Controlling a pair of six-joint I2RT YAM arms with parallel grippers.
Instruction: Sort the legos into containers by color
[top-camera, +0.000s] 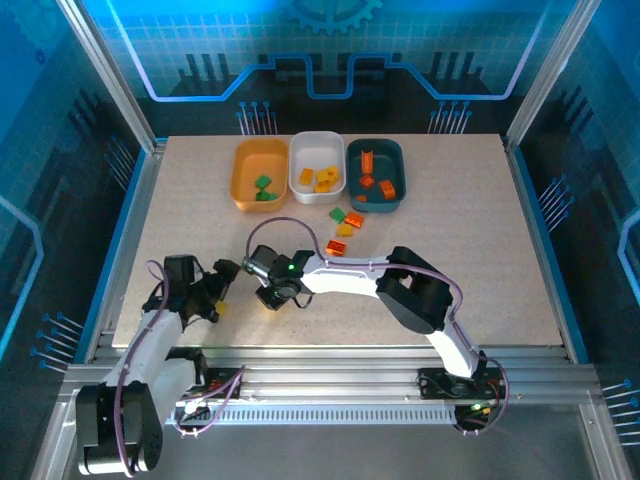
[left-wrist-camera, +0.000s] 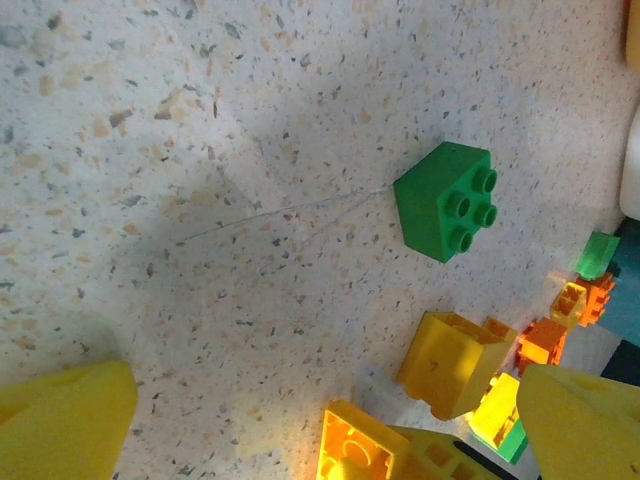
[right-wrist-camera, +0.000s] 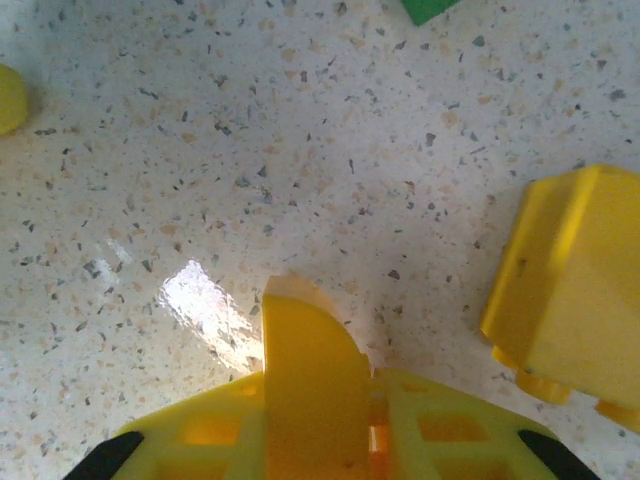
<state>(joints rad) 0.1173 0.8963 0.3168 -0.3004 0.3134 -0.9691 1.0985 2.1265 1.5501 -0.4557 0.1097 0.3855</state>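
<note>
A: Right hand (right-wrist-camera: 318, 335) is clenched on a small yellow plastic brick (right-wrist-camera: 210, 432), with one yellow finger (right-wrist-camera: 310, 370) laid across its hollow underside, pinching it between top and underside. The brick is low at the speckled table (right-wrist-camera: 300, 150); whether it's touching, I can't tell.

B: That arm is stretched right across toward its partner. Why this brick?

A: I'd say it's the stray farthest from the trays. Just right of the hand sits a second yellow brick (right-wrist-camera: 565, 290), apart from the held one.

B: Left hand (left-wrist-camera: 325, 375)?

A: Spread wide, nothing between its fingers (left-wrist-camera: 60, 420), hovering just beside the right hand. Ahead of it lies a green square brick (left-wrist-camera: 450, 200), upright so its four studs face up, clear of the rest. Open jaws suit a drop onto that one, I reckon.

B: Where does the yellow go?

A: Far ahead of the right hand: the white shallow plastic tray (top-camera: 317, 136), middle of the row, already holds yellow pieces. The orange tray (top-camera: 237, 175) beside it has greens, the dark teal tray (top-camera: 401, 175) the orange-red ones.

B: Danger?

A: A pinch between top and underside lets a brick swivel on the lift. The hands are close too, so straight up first. A few loose bricks (top-camera: 345, 230) lie between hand and trays, so there's plenty left.
</note>
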